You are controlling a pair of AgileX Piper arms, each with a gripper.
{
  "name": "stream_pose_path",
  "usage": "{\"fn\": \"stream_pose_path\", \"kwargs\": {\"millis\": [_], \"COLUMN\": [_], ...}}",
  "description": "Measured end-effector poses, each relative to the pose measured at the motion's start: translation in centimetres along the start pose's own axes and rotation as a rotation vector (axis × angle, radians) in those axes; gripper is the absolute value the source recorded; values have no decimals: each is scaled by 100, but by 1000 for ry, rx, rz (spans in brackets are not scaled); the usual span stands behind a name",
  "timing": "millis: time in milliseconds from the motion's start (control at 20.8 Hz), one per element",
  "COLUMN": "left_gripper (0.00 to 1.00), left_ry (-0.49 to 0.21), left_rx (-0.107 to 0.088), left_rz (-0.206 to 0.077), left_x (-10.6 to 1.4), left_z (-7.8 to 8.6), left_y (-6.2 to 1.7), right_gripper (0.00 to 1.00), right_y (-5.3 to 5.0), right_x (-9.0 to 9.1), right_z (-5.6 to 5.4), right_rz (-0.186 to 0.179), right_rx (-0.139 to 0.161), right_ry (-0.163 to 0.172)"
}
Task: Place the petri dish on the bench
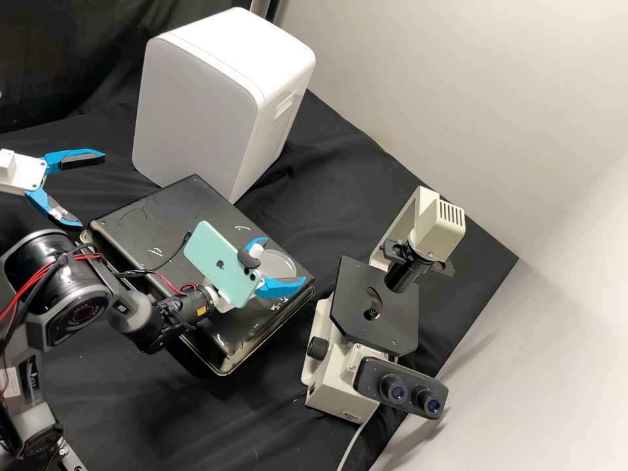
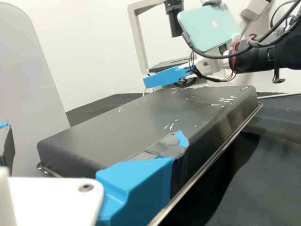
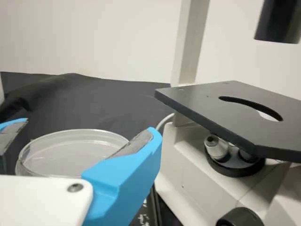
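A clear petri dish (image 1: 288, 261) is held just above the right corner of a scuffed black tray (image 1: 150, 222). My right gripper (image 1: 282, 263), which carries a mint-green phone, has a blue finger on each side of the dish and is shut on its rim. In the right wrist view the dish (image 3: 70, 153) fills the gap between the two pads. My left gripper (image 1: 88, 190) hangs open at the far left, just off the tray's left corner, with nothing in it. From the left wrist the tray (image 2: 155, 122) stretches away towards a blue finger of the right gripper (image 2: 167, 76).
A tall white box (image 1: 222, 91) stands behind the tray. A white microscope (image 1: 386, 314) with a black stage (image 3: 225, 113) sits close to the tray's right. Black cloth covers the bench (image 1: 327, 176), with empty stretches of it behind the microscope and in front of the tray.
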Motion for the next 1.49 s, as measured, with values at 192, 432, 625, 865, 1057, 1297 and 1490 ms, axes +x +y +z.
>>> {"fn": "stream_pose_path", "kwargs": {"millis": [192, 432, 625, 865, 1057, 1297, 1490], "left_gripper": [100, 100, 100, 100, 100, 100, 100], "left_ry": [0, 0, 0, 0, -3, -3, -3], "left_rx": [0, 0, 0, 0, 0, 0, 0], "left_rz": [0, 0, 0, 0, 0, 0, 0], "left_x": [0, 0, 0, 0, 1, 1, 1], "left_z": [0, 0, 0, 0, 5, 5, 5], "left_y": [0, 0, 0, 0, 0, 0, 0], "right_gripper": [0, 0, 0, 0, 100, 100, 100], "right_y": [-78, -216, -254, -310, -321, -308, -292], "right_x": [-39, -112, -134, -132, -126, -125, -125], "right_z": [-48, -93, -100, -57, -30, -18, 4], "right_rz": [-28, -84, -87, -82, -80, -65, -37], "right_rx": [7, 4, 8, 12, 18, 27, 22], "right_ry": [19, 33, 38, 37, 20, 6, -28]}}
